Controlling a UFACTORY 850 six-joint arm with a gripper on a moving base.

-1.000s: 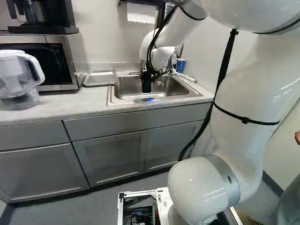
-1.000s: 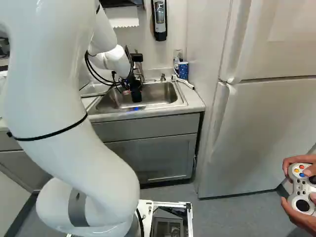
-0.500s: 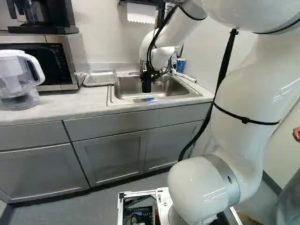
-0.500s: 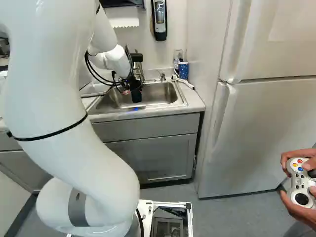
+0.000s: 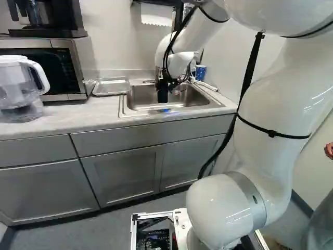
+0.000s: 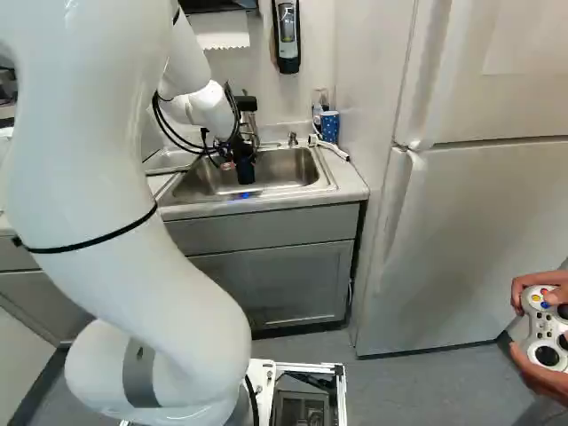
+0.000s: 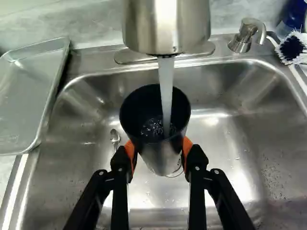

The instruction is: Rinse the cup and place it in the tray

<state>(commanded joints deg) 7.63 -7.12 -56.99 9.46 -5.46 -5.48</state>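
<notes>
Stainless sink [image 7: 230, 143] taken as landmark. Dark cup [image 7: 135, 112] hangs over the sink's basin, mouth up, roughly upright, under the faucet [image 7: 165, 24] at the sink's back edge. Water [image 7: 166, 84] runs straight into it; bubbles show at the bottom of the cup. Gripper [image 7: 159, 149]: fingers part-open to the cup's width, orange pads [image 7: 129, 150] pressed on its wall from two sides, so a true hold. Metal tray [image 5: 111, 86] lies just beside the sink, at its left in the left base view; no cup on it. Spoon [image 7: 115, 138] in the sink, below the cup. Judgement: rinse step in hand, placing not begun. Next move calls for drawing the cup clear of the stream, tipping it out over the sink, then carrying it across to the tray. Risk: a wet wall may slip while tilting.
</notes>
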